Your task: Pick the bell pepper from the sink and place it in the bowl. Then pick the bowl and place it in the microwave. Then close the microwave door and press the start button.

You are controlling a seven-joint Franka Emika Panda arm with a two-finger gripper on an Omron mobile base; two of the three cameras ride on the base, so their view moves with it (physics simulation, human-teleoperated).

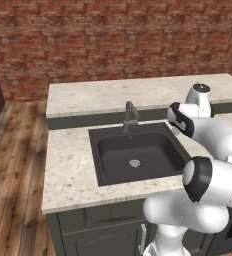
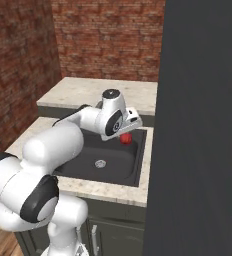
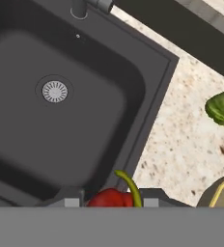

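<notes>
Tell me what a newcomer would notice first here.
First, the small shiny red bell pepper with its green stem, held between the hand's fingertips above the right edge of the dark rectangular sink. Next, the round silver drain on the sink floor, then the leafy green vegetable on the speckled counter beside it.

The speckled beige counter (image 1: 70, 165) stood on dark green cabinets (image 1: 98, 232) over a wooden floor (image 1: 15, 165), with a raised ledge (image 1: 113, 95) of the same stone behind it, toward twelve o'clock, against the brick wall (image 1: 113, 40). Set into the counter was the sink (image 1: 138, 152), dark and rectangular, its silver drain (image 1: 134, 163) near the middle and the grey faucet (image 1: 130, 116) at its back rim. In the hand view, a leafy green vegetable (image 3: 222, 108) lay on the counter at about three o'clock from the basin, and the rim of the bowl (image 3: 220, 193) showed at about five o'clock.
</notes>
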